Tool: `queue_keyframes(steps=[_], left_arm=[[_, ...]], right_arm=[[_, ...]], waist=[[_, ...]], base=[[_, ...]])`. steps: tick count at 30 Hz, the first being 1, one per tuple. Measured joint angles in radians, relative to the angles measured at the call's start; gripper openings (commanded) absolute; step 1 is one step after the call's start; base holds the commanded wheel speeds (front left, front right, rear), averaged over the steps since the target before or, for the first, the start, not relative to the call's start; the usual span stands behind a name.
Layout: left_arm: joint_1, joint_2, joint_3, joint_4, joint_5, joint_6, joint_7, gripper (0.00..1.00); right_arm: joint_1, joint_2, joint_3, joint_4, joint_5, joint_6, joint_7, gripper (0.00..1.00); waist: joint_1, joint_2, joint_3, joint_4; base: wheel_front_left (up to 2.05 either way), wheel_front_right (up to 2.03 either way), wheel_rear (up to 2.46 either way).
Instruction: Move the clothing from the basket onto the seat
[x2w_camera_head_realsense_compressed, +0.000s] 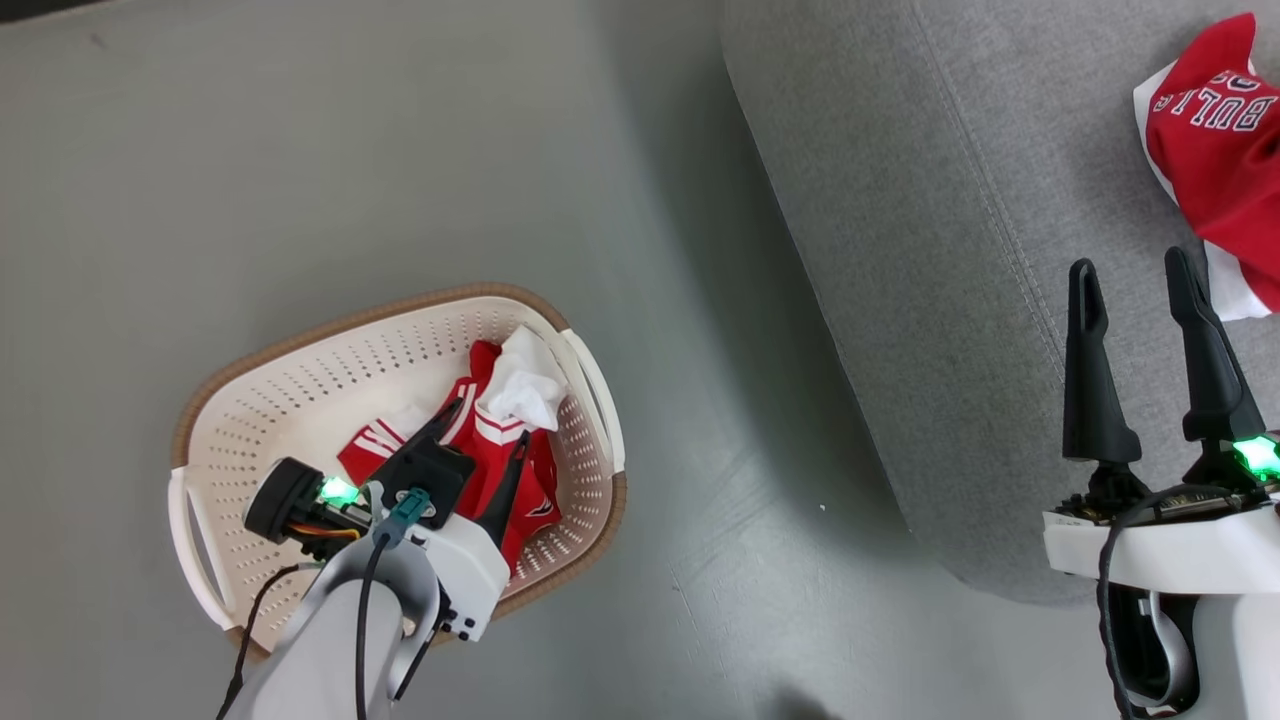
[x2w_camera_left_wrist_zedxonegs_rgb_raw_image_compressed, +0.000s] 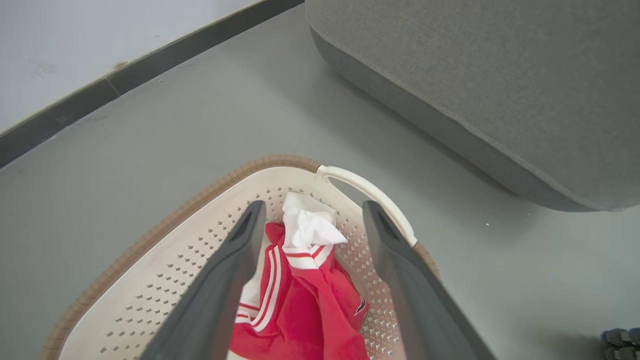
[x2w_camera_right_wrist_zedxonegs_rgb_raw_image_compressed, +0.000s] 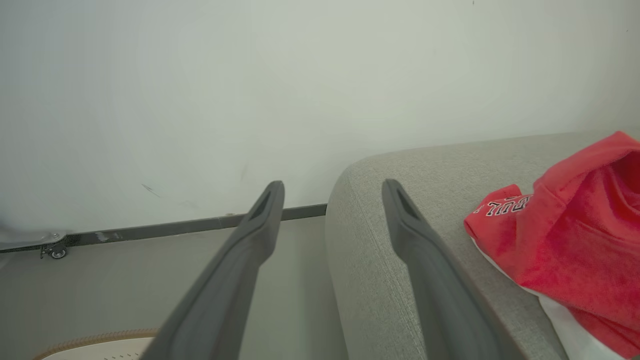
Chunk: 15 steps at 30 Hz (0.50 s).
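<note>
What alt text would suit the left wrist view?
The left pincer, open, points down at red and white clothing lying in a cream basket on a grey floor. A grey sofa stands beyond the basket, at upper right.

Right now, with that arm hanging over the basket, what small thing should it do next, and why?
Probably lower the left gripper and close it on the red garment. It hangs open over that garment, which lies in the basket, while another jersey already rests on the seat.
</note>
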Motion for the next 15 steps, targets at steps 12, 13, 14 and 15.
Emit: queue_keyframes(steps=[12,13,14,15], left_arm=[[-0.052,0.006,0.000,0.087,0.009,0.000,-0.002,1.00],[-0.053,0.006,0.000,0.094,0.009,0.000,-0.002,1.00],[-0.054,0.006,0.000,0.101,0.009,0.002,-0.002,1.00],[-0.056,0.005,0.001,0.108,0.009,0.004,-0.002,1.00]], right_arm=[[-0.051,0.000,0.022,0.027,0.021,0.000,-0.025,1.00],[-0.054,0.000,0.027,0.028,0.023,0.000,-0.026,1.00],[-0.058,0.000,0.030,0.030,0.027,0.000,-0.031,1.00],[-0.064,0.000,0.032,0.032,0.030,0.000,-0.034,1.00]], waist=[[0.0000,0.0000,0.090,-0.037],[0.0000,0.0000,0.097,-0.040],[0.0000,0.0000,0.104,-0.043],[0.0000,0.0000,0.111,-0.046]], base=[[0.00,0.00,0.00],[0.00,0.00,0.00],[0.00,0.00,0.00],[0.00,0.00,0.00]])
